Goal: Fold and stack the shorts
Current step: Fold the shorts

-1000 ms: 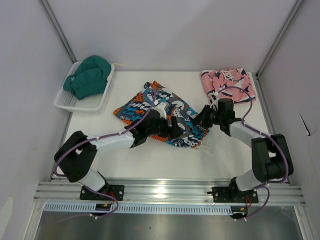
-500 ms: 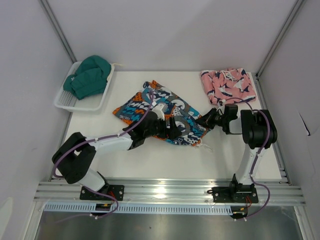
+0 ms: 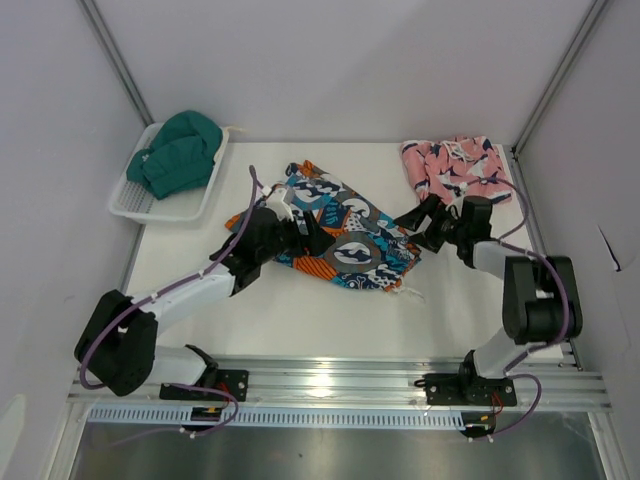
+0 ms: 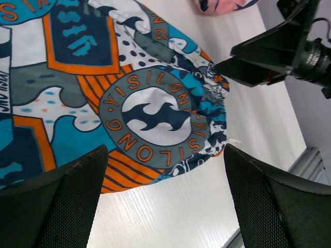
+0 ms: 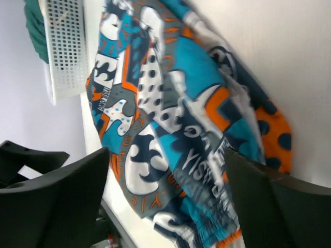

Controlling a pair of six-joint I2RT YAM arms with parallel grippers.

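Observation:
The teal, orange and navy patchwork shorts (image 3: 340,235) lie folded in the middle of the table, also filling the left wrist view (image 4: 145,103) and the right wrist view (image 5: 176,113). The pink shark-print shorts (image 3: 455,170) lie folded at the back right. My left gripper (image 3: 302,232) hovers open over the patchwork shorts' left part, its wide jaws (image 4: 165,206) holding nothing. My right gripper (image 3: 412,228) stands open at the shorts' right edge by the elastic waistband, nothing gripped between its fingers (image 5: 168,201).
A white mesh basket (image 3: 165,195) holding a green cloth (image 3: 180,150) stands at the back left. A white drawstring (image 3: 405,293) trails off the patchwork shorts toward the front. The metal rail (image 3: 340,385) carrying the arm bases runs along the near edge.
My right gripper has opened above the patchwork shorts' right edge. My left gripper has drawn back to the left over the shorts, still open.

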